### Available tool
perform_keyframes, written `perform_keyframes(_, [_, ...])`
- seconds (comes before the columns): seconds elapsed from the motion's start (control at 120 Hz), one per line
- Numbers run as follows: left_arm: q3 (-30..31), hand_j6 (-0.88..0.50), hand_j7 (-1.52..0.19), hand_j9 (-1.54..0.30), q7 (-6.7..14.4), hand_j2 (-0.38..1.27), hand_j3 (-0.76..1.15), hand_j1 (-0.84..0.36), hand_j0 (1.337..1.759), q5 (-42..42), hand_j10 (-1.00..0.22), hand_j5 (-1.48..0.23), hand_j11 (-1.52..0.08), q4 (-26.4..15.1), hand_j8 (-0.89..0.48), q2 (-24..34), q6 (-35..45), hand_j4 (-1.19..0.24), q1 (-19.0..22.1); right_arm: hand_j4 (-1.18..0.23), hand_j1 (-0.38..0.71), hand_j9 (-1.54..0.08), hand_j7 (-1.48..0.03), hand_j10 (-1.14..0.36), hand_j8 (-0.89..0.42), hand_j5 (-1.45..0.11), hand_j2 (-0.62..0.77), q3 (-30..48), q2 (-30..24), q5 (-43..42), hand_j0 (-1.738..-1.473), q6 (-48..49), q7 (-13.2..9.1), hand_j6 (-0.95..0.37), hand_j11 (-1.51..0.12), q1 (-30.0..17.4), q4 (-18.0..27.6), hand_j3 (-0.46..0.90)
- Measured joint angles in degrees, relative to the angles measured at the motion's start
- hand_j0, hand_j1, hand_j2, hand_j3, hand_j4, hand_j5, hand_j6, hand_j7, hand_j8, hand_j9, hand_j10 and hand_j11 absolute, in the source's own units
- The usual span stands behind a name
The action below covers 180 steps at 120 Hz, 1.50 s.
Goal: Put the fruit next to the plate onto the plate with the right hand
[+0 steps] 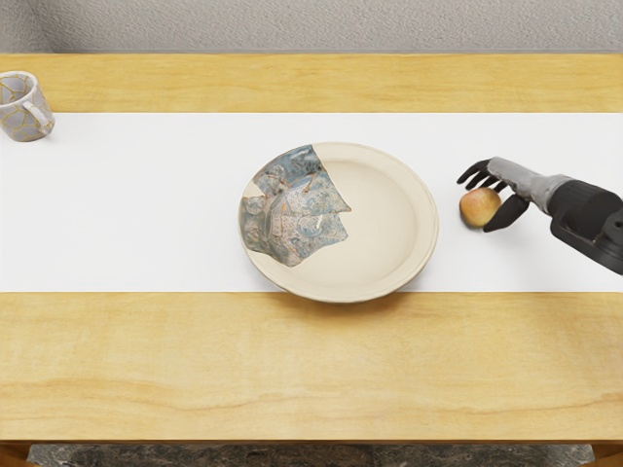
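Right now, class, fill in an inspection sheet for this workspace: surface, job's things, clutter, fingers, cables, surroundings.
Surface: wooden table with a white runner across it.
Job's things: fruit lies on the runner, right of the plate, apart from it.
Clutter: mug at the far left.
Fingers: right hand is at the fruit, its fingers spread, not closed on it; left hand not in view.
Cables: nothing seen.
Surroundings: grey wall beyond the table.

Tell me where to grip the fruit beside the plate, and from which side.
Grip the fruit across its widest middle, coming from its right: the rim of the plate lies close on its left. It is round and sits free on the white cloth. The open right hand is there.
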Motion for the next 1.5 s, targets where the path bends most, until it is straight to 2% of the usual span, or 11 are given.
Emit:
perform_keyframes(0.108, [-0.01, -0.23, -0.3, -0.3, 0.0, 0.05, 0.0, 0.07, 1.658, 0.0, -0.23, -0.3, -0.3, 0.0, -0.23, 0.0, 0.0, -0.23, 0.0, -0.41, 0.13, -0.53, -0.53, -0.41, -0.33, -0.52, -0.1, 0.01, 0.04, 0.05, -1.657, -0.03, 0.01, -0.41, -0.53, -0.29, -0.03, 0.0])
perform_keyframes(0.25, [-0.01, -0.23, -0.3, -0.3, 0.0, 0.05, 0.0, 0.07, 1.658, 0.0, -0.23, -0.3, -0.3, 0.0, -0.23, 0.0, 0.0, -0.23, 0.0, -0.43, 0.14, -0.54, -0.54, -0.42, -0.27, -0.52, -0.08, 0.0, 0.7, 0.06, -1.657, -0.06, 0.01, -0.42, -0.54, -0.64, -0.8, 0.0])
perform_keyframes(0.375, [0.0, -0.23, -0.3, -0.3, 0.0, 0.05, 0.0, 0.07, 1.658, 0.0, -0.23, -0.3, -0.3, 0.01, -0.23, 0.0, 0.0, -0.23, 0.0, -0.45, 0.16, -0.56, -0.56, -0.44, -0.3, -0.54, -0.08, 0.11, 1.07, 0.25, -1.657, -0.02, 0.03, -0.44, -0.56, -0.69, -1.18, 0.0])
perform_keyframes(0.558, [0.0, -0.23, -0.3, -0.3, 0.0, 0.05, 0.0, 0.07, 1.658, 0.0, -0.23, -0.3, -0.3, 0.0, -0.23, 0.0, 0.0, -0.23, 0.0, -0.48, 0.17, -0.64, -0.62, -0.46, -0.3, -0.63, 0.02, 0.55, 0.98, 1.55, -1.657, 0.52, -0.02, -0.46, -0.64, -0.55, -1.07, 0.0])
perform_keyframes(0.867, [0.0, -0.23, -0.3, -0.3, 0.0, 0.05, 0.0, 0.07, 1.658, 0.0, -0.23, -0.3, -0.3, 0.0, -0.23, 0.0, 0.0, -0.23, 0.0, -0.53, 0.16, -0.74, -0.71, -0.46, -0.3, -0.73, 0.08, 0.78, 0.62, 3.49, -1.657, 0.83, -0.04, -0.45, -0.75, -0.03, -0.6, 0.0])
perform_keyframes(1.158, [-0.01, -0.23, -0.3, -0.3, 0.0, 0.05, 0.0, 0.07, 1.658, 0.0, -0.23, -0.3, -0.3, 0.0, -0.23, 0.0, 0.0, -0.23, 0.0, -0.53, 0.15, -0.76, -0.72, -0.45, -0.3, -0.75, 0.09, 1.32, -4.55, 8.91, -1.657, 3.22, -0.04, -0.45, -0.78, 3.24, 4.42, 0.0])
perform_keyframes(1.5, [0.0, -0.23, -0.3, -0.3, 0.0, 0.05, 0.0, 0.07, 1.658, 0.0, -0.23, -0.3, -0.3, 0.01, -0.23, 0.0, 0.0, -0.23, 0.0, -0.54, 0.16, -0.77, -0.74, -0.46, -0.31, -0.77, 0.14, 7.61, -7.81, 11.97, -1.658, 10.96, 0.01, -0.46, -0.79, 4.3, 9.12, 0.0])
